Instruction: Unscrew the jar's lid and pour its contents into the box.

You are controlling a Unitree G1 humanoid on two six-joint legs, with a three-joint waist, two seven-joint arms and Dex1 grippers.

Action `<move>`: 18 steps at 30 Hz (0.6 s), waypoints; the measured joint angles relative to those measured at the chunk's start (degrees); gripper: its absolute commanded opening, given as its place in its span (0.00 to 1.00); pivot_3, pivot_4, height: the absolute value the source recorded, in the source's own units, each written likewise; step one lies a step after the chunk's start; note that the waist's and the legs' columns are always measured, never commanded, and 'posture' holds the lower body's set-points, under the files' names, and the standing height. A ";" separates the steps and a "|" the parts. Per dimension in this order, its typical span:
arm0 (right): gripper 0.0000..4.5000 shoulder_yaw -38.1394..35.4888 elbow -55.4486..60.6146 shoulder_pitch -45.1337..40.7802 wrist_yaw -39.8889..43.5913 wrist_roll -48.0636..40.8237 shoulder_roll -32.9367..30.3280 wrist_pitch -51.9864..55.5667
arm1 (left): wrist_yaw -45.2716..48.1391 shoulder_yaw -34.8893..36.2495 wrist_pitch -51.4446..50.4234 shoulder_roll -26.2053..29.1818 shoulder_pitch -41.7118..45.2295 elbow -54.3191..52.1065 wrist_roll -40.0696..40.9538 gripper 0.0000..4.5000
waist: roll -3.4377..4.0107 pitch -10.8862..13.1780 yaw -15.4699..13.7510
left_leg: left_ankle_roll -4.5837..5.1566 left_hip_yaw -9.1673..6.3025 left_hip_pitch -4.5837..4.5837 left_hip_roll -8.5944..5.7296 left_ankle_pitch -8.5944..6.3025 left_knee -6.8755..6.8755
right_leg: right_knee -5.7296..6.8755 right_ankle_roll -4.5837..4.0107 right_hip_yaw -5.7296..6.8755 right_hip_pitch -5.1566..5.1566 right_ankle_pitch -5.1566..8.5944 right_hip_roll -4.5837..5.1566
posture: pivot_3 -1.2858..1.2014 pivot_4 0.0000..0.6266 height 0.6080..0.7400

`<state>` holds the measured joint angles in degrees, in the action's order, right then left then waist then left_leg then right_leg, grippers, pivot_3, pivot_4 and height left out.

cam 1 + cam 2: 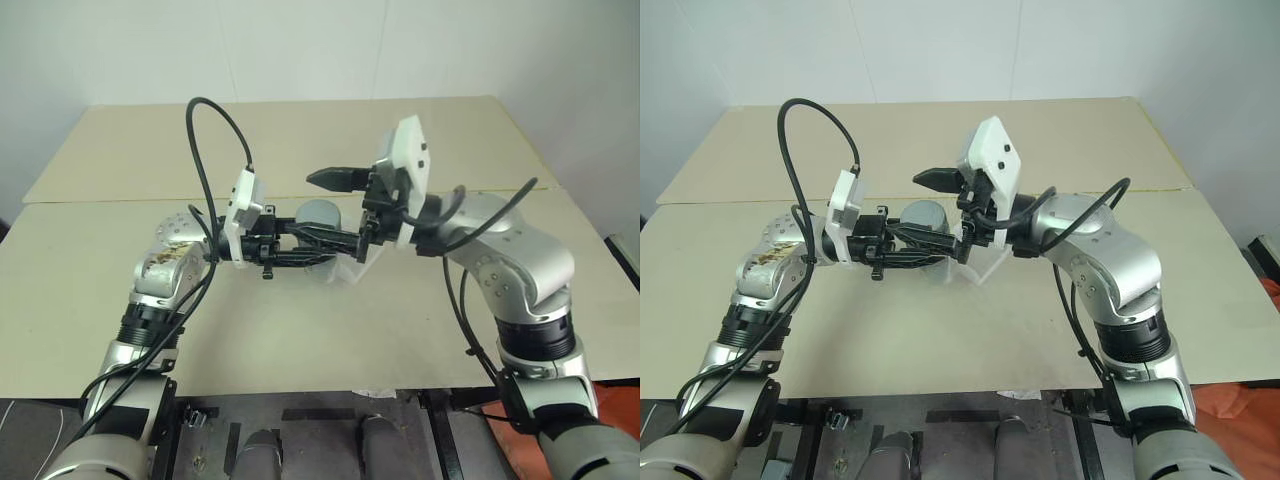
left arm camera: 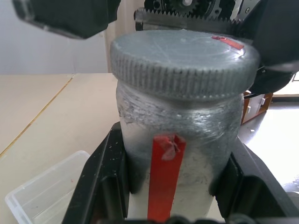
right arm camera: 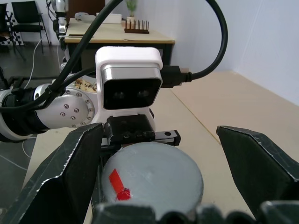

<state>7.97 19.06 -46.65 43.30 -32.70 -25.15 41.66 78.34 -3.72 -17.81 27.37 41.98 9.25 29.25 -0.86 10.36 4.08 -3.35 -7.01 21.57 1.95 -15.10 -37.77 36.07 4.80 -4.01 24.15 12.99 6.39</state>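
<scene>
1 jar [image 2: 180, 140], 1 lid [image 2: 182, 60], 1 box [image 2: 44, 193], 2 pincers.

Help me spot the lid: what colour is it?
Grey, with a small red mark on top; clearest in the right wrist view.

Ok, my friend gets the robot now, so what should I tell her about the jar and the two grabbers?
Left gripper: shut on the jar, held up above the table.
Right gripper: open, one finger on each side of the lid, not pinching it yet.
The lid is on the jar.
The box sits on the table below the jar; I can't see anything in it.
Done: jar picked up.
Left: close on the lid, unscrew it, tip the contents into the box.
</scene>
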 measured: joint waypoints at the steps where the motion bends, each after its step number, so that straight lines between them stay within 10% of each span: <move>1: 0.99 0.24 -0.24 0.00 0.00 0.14 0.25 0.00 | -0.02 0.00 0.00 0.02 0.00 -0.03 0.00 0.43 | 0.00 0.00 0.02 | 0.00 0.00 0.00 0.00 0.00 0.00 | 0.00 0.00 0.00 0.00 0.00 0.00 | 0.52 0.24 1.00; 18: 0.99 0.20 -2.36 0.08 0.78 0.44 -0.54 -0.05 | -1.03 1.05 -2.03 2.85 -1.59 -1.75 0.22 0.43 | 0.01 0.00 -0.01 | 0.00 0.00 0.01 0.00 0.00 0.00 | 0.00 0.00 0.00 0.00 0.00 0.00 | 0.52 0.24 1.00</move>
<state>8.17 16.70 -46.57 44.08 -32.27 -25.69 41.61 77.31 -2.67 -19.84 30.22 40.39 7.50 29.47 -0.85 10.36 4.06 -3.35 -7.01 21.58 1.95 -15.10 -37.77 36.07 4.80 -4.01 24.15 12.99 6.39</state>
